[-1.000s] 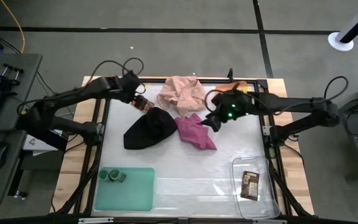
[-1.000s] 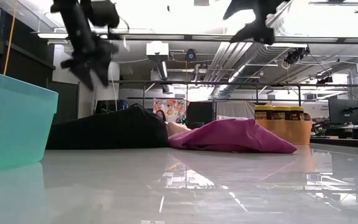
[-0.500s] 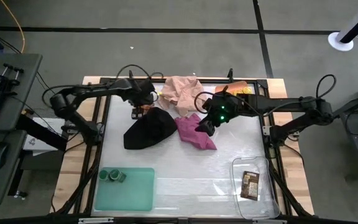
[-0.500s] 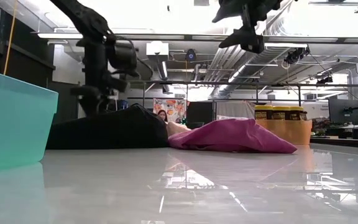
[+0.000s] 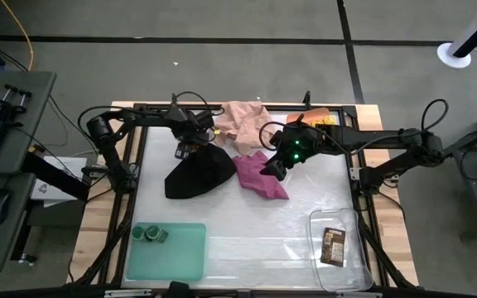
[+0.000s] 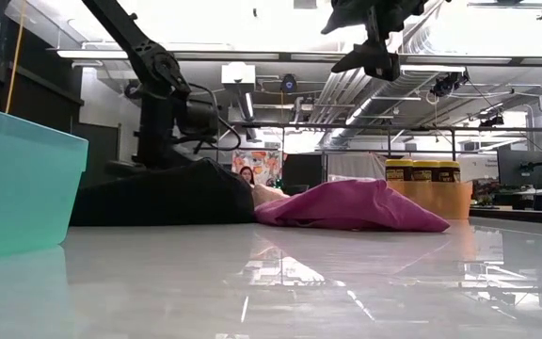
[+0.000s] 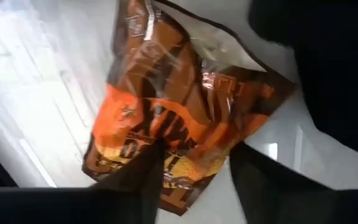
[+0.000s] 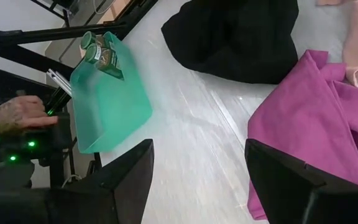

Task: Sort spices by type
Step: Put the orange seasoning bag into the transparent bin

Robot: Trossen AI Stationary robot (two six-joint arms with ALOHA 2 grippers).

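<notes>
A flat brown and orange spice packet (image 7: 166, 112) lies on the white table at the far edge of the black cloth (image 5: 197, 172). My left gripper (image 7: 194, 155) is open and low over the packet, one finger over its orange end and one just off its edge. My right gripper (image 5: 273, 165) hangs open above the magenta cloth (image 5: 262, 175). Two green-lidded jars (image 5: 149, 234) stand in the green tray (image 5: 180, 257). Another packet (image 5: 333, 246) lies in the clear tray (image 5: 317, 228). Yellow-lidded jars (image 6: 425, 170) stand in the orange tray (image 6: 440, 198). My left gripper comes down on the packet's orange end (image 7: 135, 146) from above, with its fingers spread apart. One finger (image 7: 138, 177) overlaps that end in the wrist view. Whether it touches the packet I cannot tell.
A pink cloth (image 5: 243, 122) is bunched at the far edge between the two arms. A person's hand (image 8: 14, 115) rests beyond the table's edge by the green tray. Bare white table lies between the cloths and the two near trays.
My left gripper has come down from high above the table to just over the packet at the black cloth's far edge, shifting slightly toward the table's right. My right gripper shifted a little toward the table's left, then stayed still. The cloths and jars have not moved.
</notes>
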